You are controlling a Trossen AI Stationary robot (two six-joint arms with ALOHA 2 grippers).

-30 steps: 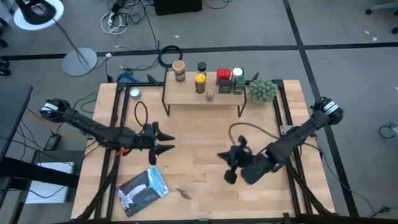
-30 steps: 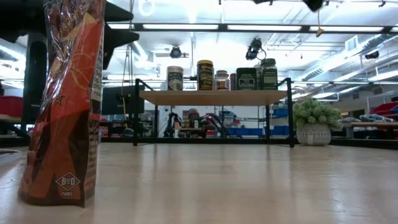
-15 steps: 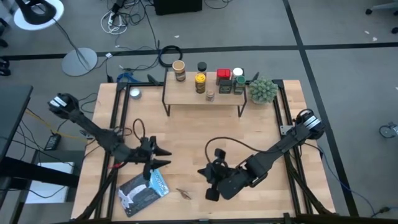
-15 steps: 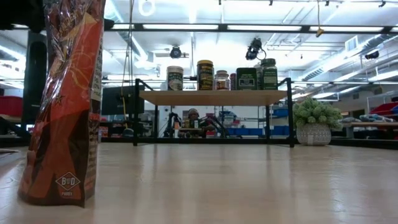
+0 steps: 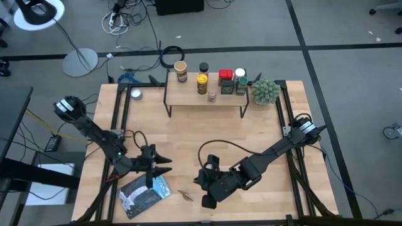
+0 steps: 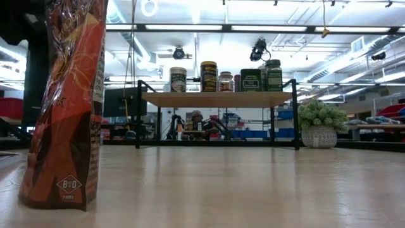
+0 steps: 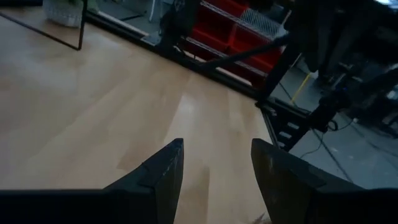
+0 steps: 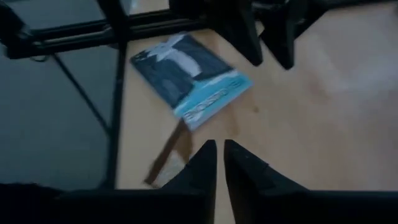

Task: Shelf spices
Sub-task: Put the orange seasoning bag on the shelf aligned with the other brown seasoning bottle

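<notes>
Several spices [image 5: 202, 82] stand upright on the shelf [image 5: 188, 95], a light-wood board on black legs at the table's far side; the low view shows the spices [image 6: 209, 76] in a row on the shelf [image 6: 218, 99]. My left gripper [image 5: 168, 165] hangs open over the near left of the table, just beyond a blue-white packet; nothing is between its fingers [image 7: 217, 146]. My right gripper [image 5: 200, 183] is near the table's middle front and points toward the packet. Its fingers [image 8: 219, 149] are together except for a thin slit and hold nothing.
A blue-white flat packet [image 5: 146, 193] lies near the front left corner. A green potted plant [image 5: 265, 91] stands right of the shelf. An orange-red bag [image 6: 63, 101] stands close to the low camera.
My left gripper has gone toward the table's near edge, closer to the blue-white packet. My right gripper has swung toward the table's left and near edge, toward the same packet. The spices and shelf have stayed put.
</notes>
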